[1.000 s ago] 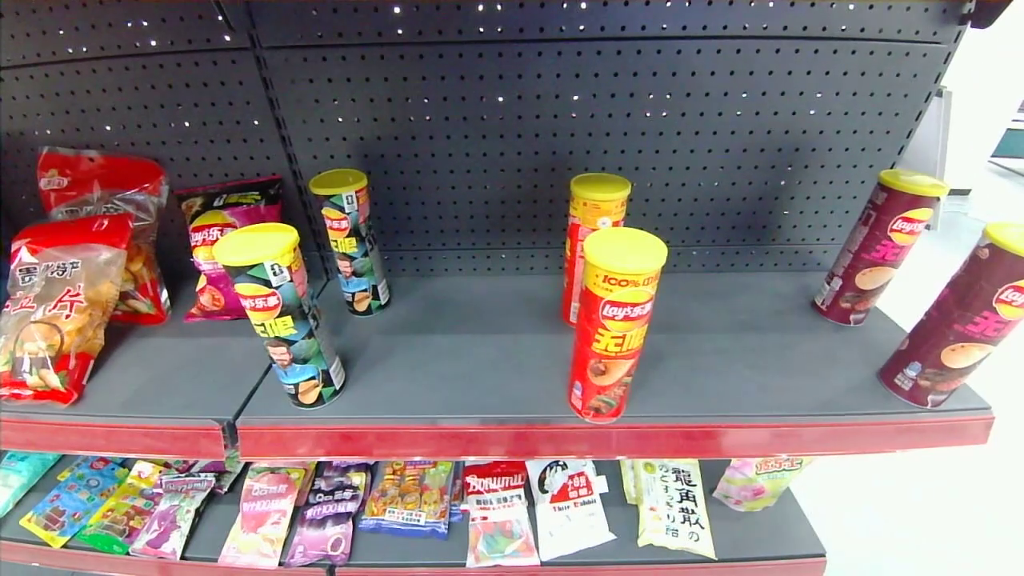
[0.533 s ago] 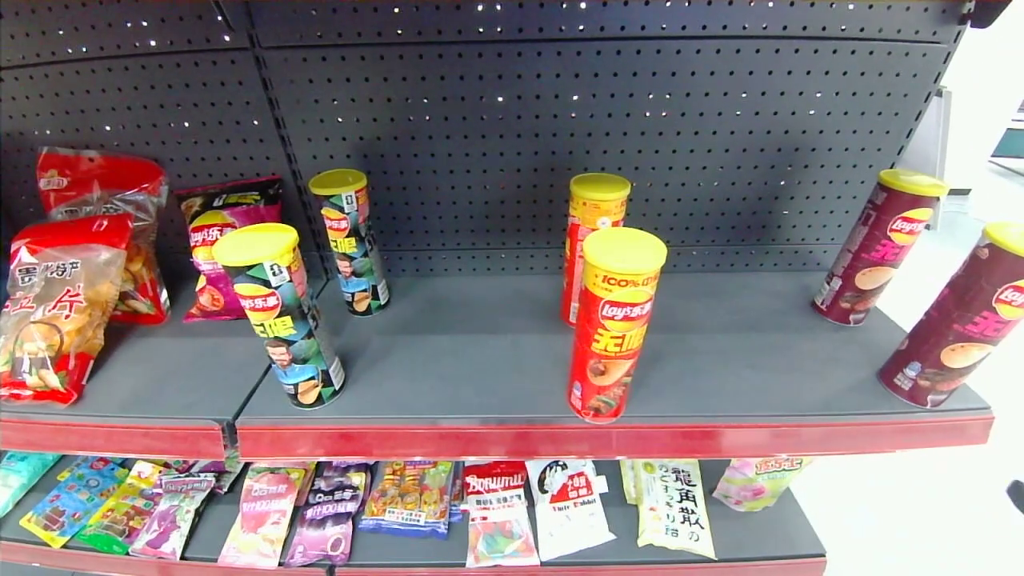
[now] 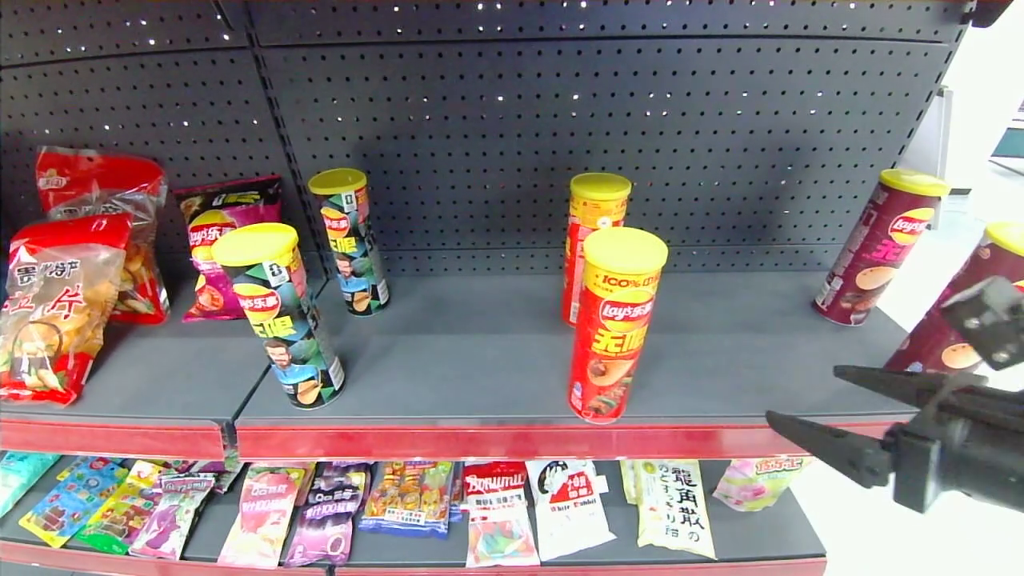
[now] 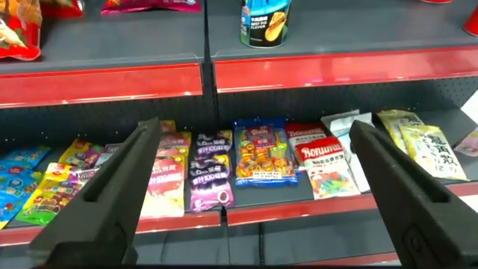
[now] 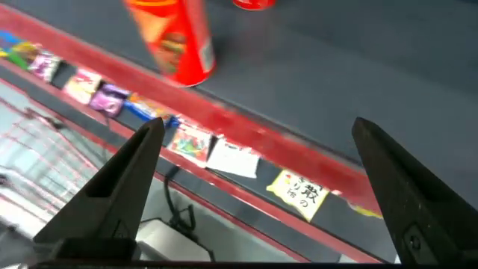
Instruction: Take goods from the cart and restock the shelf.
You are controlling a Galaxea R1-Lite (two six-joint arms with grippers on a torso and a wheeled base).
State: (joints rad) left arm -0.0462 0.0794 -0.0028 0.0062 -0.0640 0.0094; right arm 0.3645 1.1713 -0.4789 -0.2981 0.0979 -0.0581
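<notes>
Right gripper point(image 3: 802, 394) had swung in beside front maroon chip can point(image 3: 984, 264), fingers apart, empty; left gripper point(image 4: 254, 127) likewise spread, probably readied for picking.

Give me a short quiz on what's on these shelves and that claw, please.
1. True or false: the right gripper holds a chip canister.
2. How many red chip canisters stand on the upper shelf?
3. What lies on the lower shelf? A) flat snack packets B) bottles C) boxes
Key: 1 false, it is open and empty. 2 two. 3 A.
</notes>
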